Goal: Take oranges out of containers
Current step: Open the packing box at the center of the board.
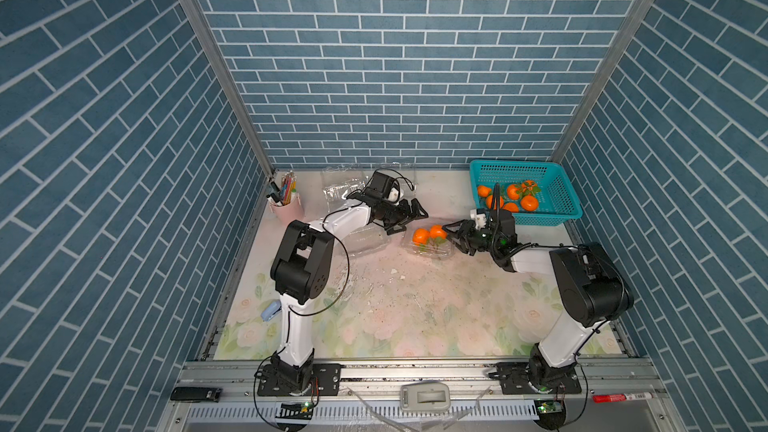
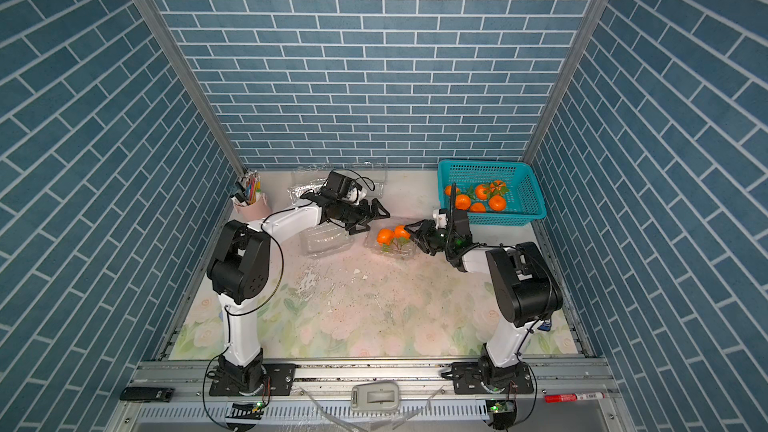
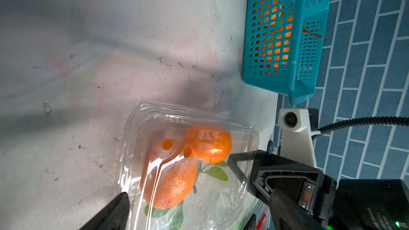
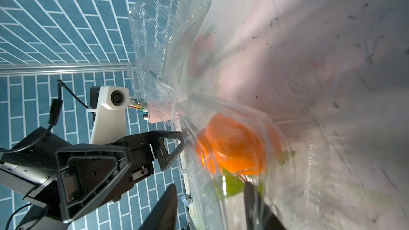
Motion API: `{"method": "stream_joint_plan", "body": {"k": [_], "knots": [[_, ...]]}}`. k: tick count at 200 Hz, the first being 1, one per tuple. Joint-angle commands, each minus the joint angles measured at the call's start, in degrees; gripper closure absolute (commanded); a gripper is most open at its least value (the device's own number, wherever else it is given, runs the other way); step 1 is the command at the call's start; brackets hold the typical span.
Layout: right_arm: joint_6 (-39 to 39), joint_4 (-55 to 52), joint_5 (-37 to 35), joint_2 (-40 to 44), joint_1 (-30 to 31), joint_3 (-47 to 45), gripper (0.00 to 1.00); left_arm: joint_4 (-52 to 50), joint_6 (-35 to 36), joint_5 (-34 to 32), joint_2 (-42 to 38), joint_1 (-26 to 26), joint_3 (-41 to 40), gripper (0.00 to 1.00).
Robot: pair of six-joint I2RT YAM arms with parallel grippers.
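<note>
Clear clamshell [image 1: 441,252] around two oranges [image 1: 421,236]

Fig.: back right you see a teal perforated basket [image 1: 557,192] by the blue brick-pattern wall [image 1: 395,56]; back left, pink cup [image 1: 286,209] w/ coloured pens [image 1: 288,185]. Floral mat [image 1: 415,317] scuffed, white crumbs [image 1: 393,271] mid-table. Front rail, L to R: black device [image 1: 195,393], grey device [image 1: 424,396], red marker [image 1: 621,398].

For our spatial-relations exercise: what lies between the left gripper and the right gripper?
The clear container holding two oranges, seen in both top views.
</note>
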State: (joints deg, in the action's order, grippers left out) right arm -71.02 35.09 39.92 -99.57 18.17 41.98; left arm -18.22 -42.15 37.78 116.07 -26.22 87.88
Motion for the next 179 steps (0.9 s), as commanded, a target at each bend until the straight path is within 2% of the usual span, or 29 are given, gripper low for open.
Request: {"method": "stream_joint_plan", "body": {"k": [1, 31, 60, 82, 106, 130, 152, 179], "knots": [[-7.3, 8.7, -3.6, -0.8, 1.0, -2.0, 0.58, -0.7, 2.1, 2.1, 0.4, -1.0, 2.3, 0.01], [-12.6, 14.5, -10.2, -1.1, 2.0, -5.2, 0.69, -7.5, 5.3, -2.0, -0.4, 0.2, 4.7, 0.01], [-17.0, 18.4, -14.8, -1.5, 2.8, -6.9, 0.71, -11.3, 6.3, -4.3, -2.6, 3.1, 5.9, 0.01], [-20.4, 21.0, -17.0, -1.8, 2.9, -7.6, 0.71, -9.9, 4.4, -4.5, -8.1, 2.3, 4.3, 0.01], [-22.2, 21.7, -18.4, -1.3, 3.0, -7.2, 0.71, 1.5, -0.7, -7.5, -17.5, -1.6, -7.9, 0.01], [-23.3, 20.4, -19.0, -0.6, 2.9, -6.3, 0.71, 11.8, -4.7, -10.3, -22.8, -3.9, -21.4, 0.01], [-24.9, 20.7, -19.2, -1.3, 3.1, -5.7, 0.72, 22.2, -10.0, -12.1, -24.0, -5.4, -31.2, 0.01], [-27.3, 24.0, -20.6, -2.3, 3.6, -6.6, 0.73, 31.6, -18.0, -15.7, -22.2, -8.5, -37.8, 0.01]]}}
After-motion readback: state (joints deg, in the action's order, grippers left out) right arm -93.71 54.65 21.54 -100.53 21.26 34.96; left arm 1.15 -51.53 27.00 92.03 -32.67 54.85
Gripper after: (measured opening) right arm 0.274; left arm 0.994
